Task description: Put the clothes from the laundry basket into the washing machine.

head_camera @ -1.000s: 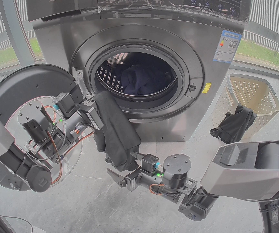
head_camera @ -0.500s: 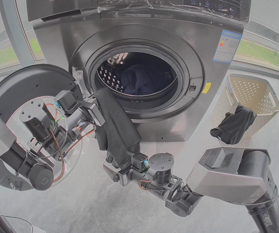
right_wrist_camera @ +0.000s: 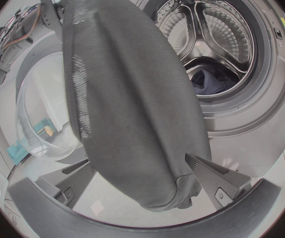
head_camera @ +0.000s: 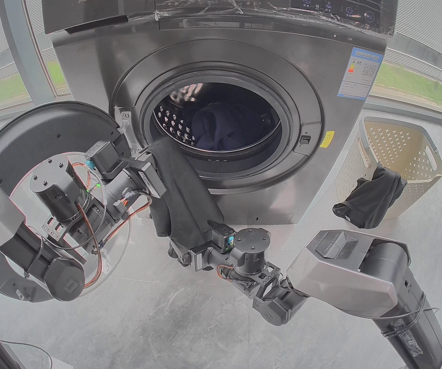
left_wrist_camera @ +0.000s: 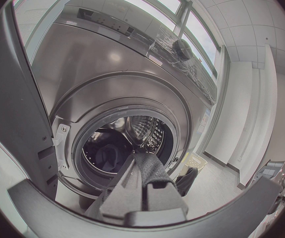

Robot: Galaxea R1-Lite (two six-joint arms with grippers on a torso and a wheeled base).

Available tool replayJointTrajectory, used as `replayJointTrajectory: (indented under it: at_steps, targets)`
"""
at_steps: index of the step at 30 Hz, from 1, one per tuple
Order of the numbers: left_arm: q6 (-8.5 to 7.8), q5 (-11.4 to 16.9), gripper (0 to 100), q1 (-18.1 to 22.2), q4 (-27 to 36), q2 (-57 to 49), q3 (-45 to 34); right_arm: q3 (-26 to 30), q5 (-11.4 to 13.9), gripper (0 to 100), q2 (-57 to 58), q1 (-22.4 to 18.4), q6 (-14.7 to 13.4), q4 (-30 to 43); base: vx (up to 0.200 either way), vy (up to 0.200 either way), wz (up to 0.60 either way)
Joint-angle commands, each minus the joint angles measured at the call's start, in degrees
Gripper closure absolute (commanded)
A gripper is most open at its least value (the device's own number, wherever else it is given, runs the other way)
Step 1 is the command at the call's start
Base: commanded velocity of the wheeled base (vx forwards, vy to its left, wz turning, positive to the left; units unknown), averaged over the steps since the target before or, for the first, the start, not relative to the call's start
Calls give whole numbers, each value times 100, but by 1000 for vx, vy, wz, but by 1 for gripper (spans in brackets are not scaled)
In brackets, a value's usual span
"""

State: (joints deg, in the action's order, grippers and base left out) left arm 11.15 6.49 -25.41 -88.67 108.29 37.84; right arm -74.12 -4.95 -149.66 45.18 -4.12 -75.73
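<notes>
Brings right gripper (right_wrist_camera: 139,161), spread wide, in around hanging end of dark garment (head_camera: 187,201) before the washing machine (head_camera: 303,190); keeps left gripper (head_camera: 151,166) clamped on its top; readies 2-armed loading

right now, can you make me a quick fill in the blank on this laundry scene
The washing machine's door stands ____.
The dark garment hangs from the ____ gripper, which is shut on it.
The right gripper is ____, a finger on either side of that garment's lower end.
Another garment is draped over the rim of the ____.
Missing words: open; left; open; laundry basket.
</notes>
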Motion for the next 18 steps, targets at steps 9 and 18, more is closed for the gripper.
replayJointTrajectory:
  at_steps: [9, 18]
  targets:
    - [1, 11, 100, 44, -10, -1, -22, 293, -32, 100, 341, -246, -19, -135, 0, 0, 0]
    - [1, 19, 100, 185, -1, -45, -145, 2226, 117, 100, 2161, -862, -36, -654, 0, 0, 0]
